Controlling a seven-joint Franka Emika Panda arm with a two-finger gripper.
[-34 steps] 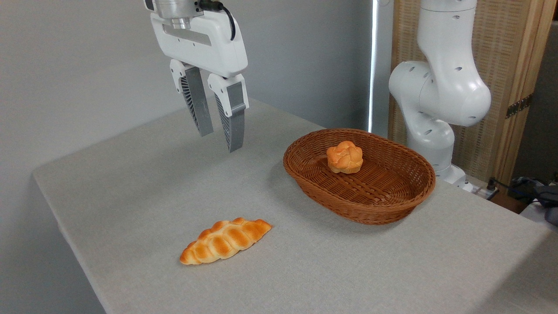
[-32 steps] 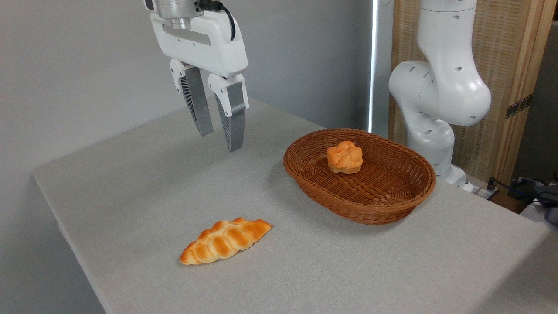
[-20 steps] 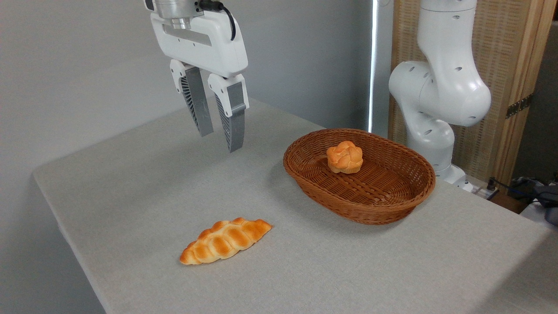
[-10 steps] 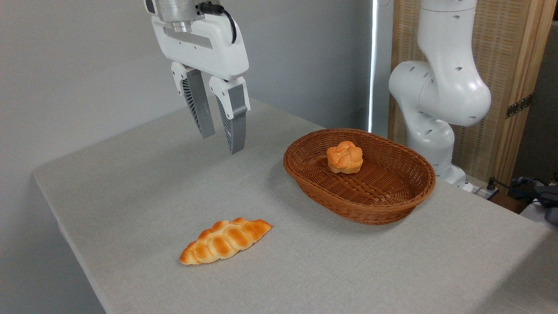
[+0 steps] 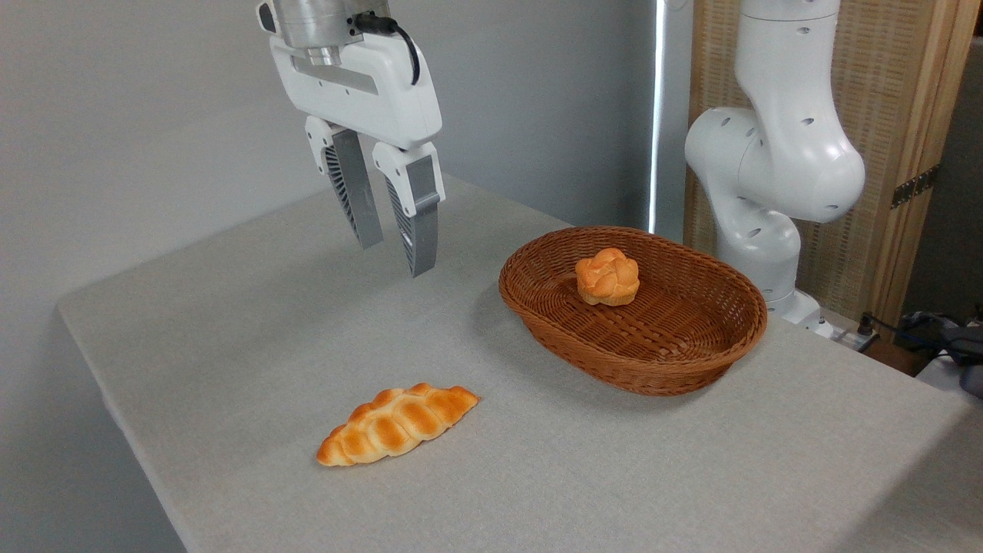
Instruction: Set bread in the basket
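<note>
On the table (image 5: 653,476) lies glossy braided golden bread (image 5: 397,424), gripper (image 5: 397,259) jaws parted, empty.

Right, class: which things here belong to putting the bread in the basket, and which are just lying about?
Part of the job:
- long braided bread on the table
- wicker basket
- gripper, fingers apart, empty

Just there:
- small round bun, already in the basket

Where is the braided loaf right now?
The braided loaf lies on the table at front left, apart from the basket, with the open hand hanging above and behind it.
</note>
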